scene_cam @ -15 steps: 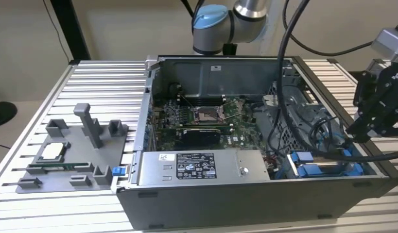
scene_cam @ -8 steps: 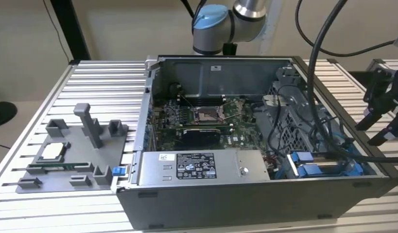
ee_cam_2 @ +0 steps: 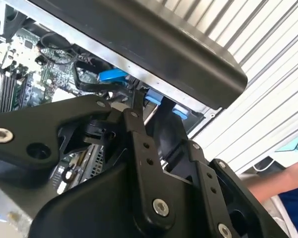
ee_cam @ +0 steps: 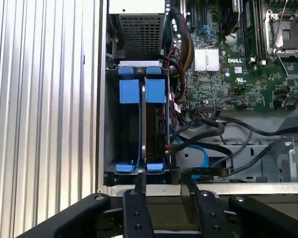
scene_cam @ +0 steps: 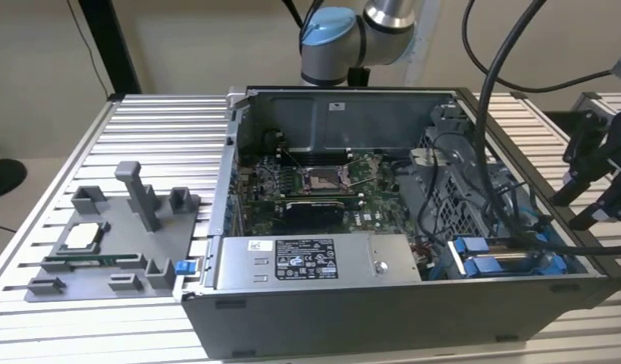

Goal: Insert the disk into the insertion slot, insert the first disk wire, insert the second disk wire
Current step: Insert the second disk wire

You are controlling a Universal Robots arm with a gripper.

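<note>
beige wall (scene_cam: 189, 45), ribbed metal table (scene_cam: 158, 129)

The robot arm (scene_cam: 369, 42) is pictured in silver-grey tubing, with a rounded joint closed by a pale blue cap (scene_cam: 325, 29). Thick black cables (scene_cam: 497, 61) are draped from it. The gripper (ee_cam: 164, 179) is built of matte black linkage plates fastened with silver round-head screws (ee_cam_2: 160, 207). Its two narrow black fingers (ee_cam: 139, 198) are dotted with small holes.
</note>
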